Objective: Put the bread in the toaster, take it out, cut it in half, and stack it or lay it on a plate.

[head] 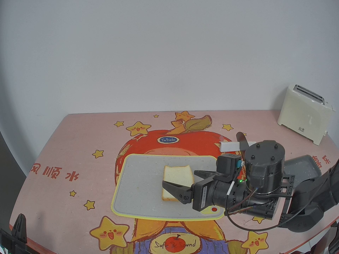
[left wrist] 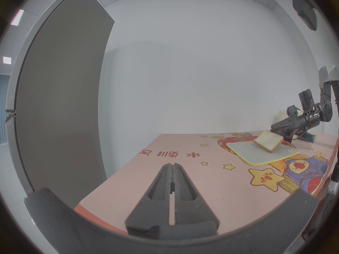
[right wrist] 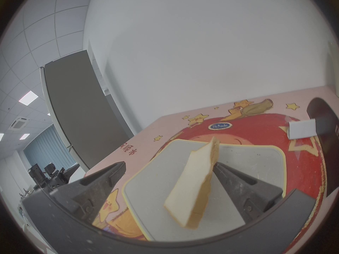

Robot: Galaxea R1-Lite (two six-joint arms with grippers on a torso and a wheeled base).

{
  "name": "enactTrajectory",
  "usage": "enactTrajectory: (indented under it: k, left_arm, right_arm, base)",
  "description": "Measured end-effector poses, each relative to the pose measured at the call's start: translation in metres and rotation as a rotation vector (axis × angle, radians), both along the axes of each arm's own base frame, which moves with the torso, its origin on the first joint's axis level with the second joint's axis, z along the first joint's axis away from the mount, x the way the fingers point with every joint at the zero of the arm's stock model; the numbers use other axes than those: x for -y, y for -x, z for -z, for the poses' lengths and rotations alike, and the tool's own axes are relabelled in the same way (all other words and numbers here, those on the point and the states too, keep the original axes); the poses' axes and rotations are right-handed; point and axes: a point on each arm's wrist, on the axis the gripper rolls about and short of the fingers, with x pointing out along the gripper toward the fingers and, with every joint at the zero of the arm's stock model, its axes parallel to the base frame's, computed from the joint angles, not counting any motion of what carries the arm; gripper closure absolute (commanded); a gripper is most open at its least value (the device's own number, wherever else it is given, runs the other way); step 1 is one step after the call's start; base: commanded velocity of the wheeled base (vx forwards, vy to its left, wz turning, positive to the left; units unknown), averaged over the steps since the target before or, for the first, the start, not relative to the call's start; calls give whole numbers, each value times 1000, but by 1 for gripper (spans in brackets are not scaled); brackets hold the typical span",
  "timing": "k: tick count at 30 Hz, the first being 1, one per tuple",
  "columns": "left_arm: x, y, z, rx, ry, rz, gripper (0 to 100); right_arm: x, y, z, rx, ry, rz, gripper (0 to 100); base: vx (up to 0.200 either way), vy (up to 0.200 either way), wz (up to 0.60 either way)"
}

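The head camera looks forward and down from above the near edge of the desk (head: 70, 149), taking in its whole top and the wall behind. The left wrist camera sits low by the desk's near left corner, behind the left tool (left wrist: 172, 166), and faces across to the distant cutting board (left wrist: 247, 152). The right wrist camera sits close over that cutting board, behind the right tool (right wrist: 167, 166). All three views share the cutting board and the bread (right wrist: 194, 184).

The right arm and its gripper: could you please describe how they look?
The right arm is dark grey, with a round wrist joint, thin black and white cables and a green light. Its gripper has two dark wedge-shaped fingers.
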Motion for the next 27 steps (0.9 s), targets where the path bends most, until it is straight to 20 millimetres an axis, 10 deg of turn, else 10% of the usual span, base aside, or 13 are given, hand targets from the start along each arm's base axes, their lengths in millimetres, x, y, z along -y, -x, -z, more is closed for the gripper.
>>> enactTrajectory:
  k: [22,23,27]
  left_arm:
    - [0,0,0,0,0,1,100]
    - [0,0,0,0,0,1,100]
    - [0,0,0,0,0,0,100]
  right_arm:
    - [8,6,-2,-77,3,34,0]
    - [8,6,-1,-79,5,36,100]
    - [10,6,0,-79,15,49,100]
  base:
    - [0,0,0]
    - [0,0,0]
    - [0,0,0]
